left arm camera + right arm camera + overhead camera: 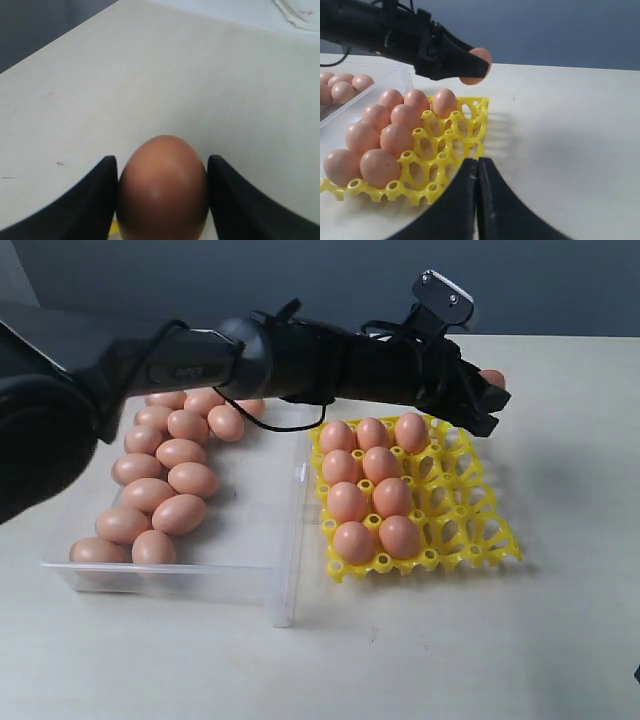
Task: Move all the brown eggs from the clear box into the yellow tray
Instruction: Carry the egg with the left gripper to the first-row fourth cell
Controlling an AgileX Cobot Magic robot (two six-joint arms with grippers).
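Note:
My left gripper (487,390) reaches across above the far right corner of the yellow tray (480,530) and is shut on a brown egg (492,377). In the left wrist view that egg (162,195) fills the gap between the two black fingers (97,200). The tray holds several brown eggs (365,495) in its left cups; its right cups show bare. Several more brown eggs (165,475) lie along the left side of the clear box (265,500). My right gripper (478,162) is shut and empty, high over the table away from the tray.
The left arm's dark body (300,355) spans the back of the clear box and the tray. In the right wrist view the held egg (483,55) hangs above the tray's far edge. Pale tabletop (570,460) lies to the right of the tray.

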